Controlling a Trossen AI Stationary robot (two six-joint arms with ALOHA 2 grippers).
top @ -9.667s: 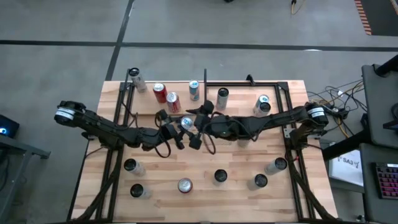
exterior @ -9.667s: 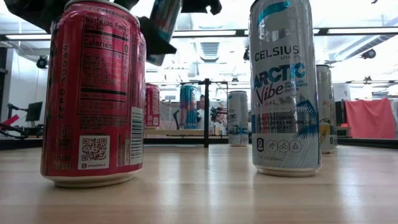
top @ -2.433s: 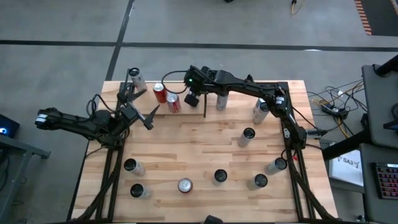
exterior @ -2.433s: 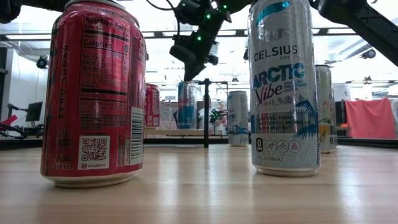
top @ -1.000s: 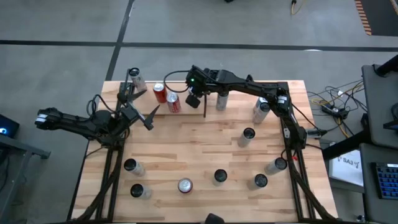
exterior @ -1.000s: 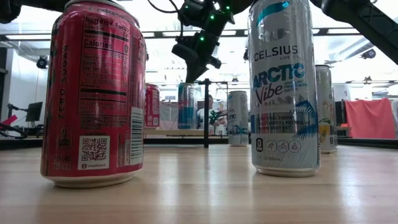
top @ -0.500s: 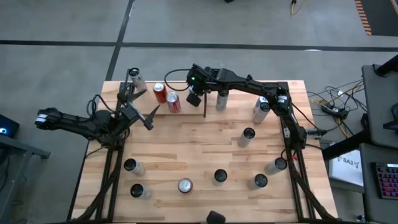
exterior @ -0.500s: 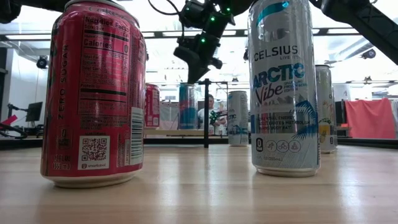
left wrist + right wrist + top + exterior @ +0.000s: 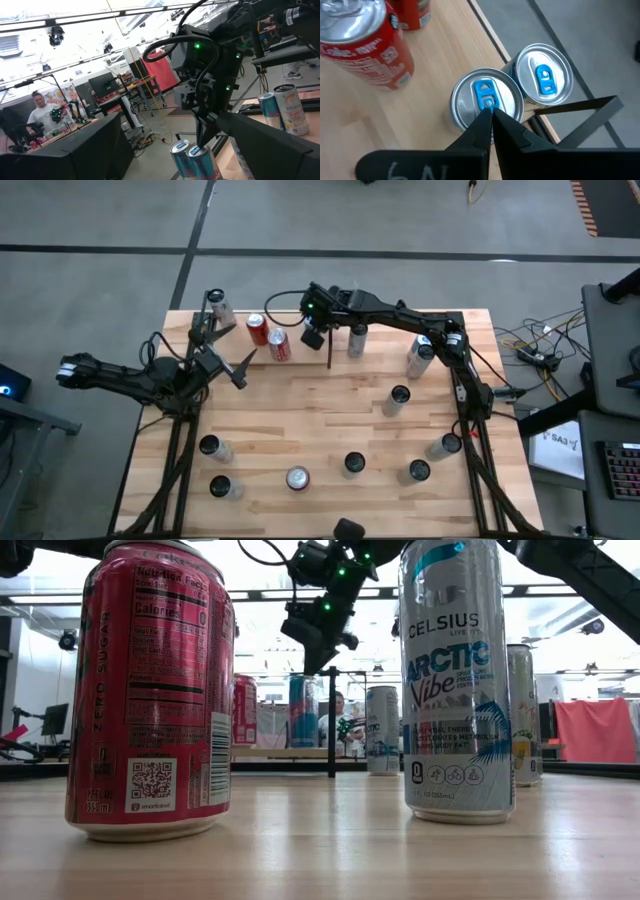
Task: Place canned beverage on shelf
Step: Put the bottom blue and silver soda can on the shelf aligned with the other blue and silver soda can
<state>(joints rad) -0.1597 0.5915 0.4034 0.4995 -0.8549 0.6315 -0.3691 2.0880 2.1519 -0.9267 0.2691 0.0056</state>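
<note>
Two blue-tabbed cans stand upright side by side on the pale shelf panel (image 9: 380, 120), next to its black edge rod. My right gripper (image 9: 491, 112) is shut and hangs just over the top of the nearer blue can (image 9: 487, 100); the second blue can (image 9: 543, 75) stands beside it. In the low view the right gripper (image 9: 320, 665) shows no gap above that blue can (image 9: 302, 712), which stands on the shelf (image 9: 270, 752). A red can (image 9: 365, 45) stands close by on the same panel. My left gripper (image 9: 242, 368) waits open at the table's left, holding nothing.
Several more cans stand on the table's near half, among them a red can (image 9: 150, 690) and a white Celsius can (image 9: 458, 680). A black upright rod (image 9: 331, 720) rises beside the blue cans. More cans (image 9: 356, 338) stand along the far edge. A person (image 9: 37, 112) sits beyond the table.
</note>
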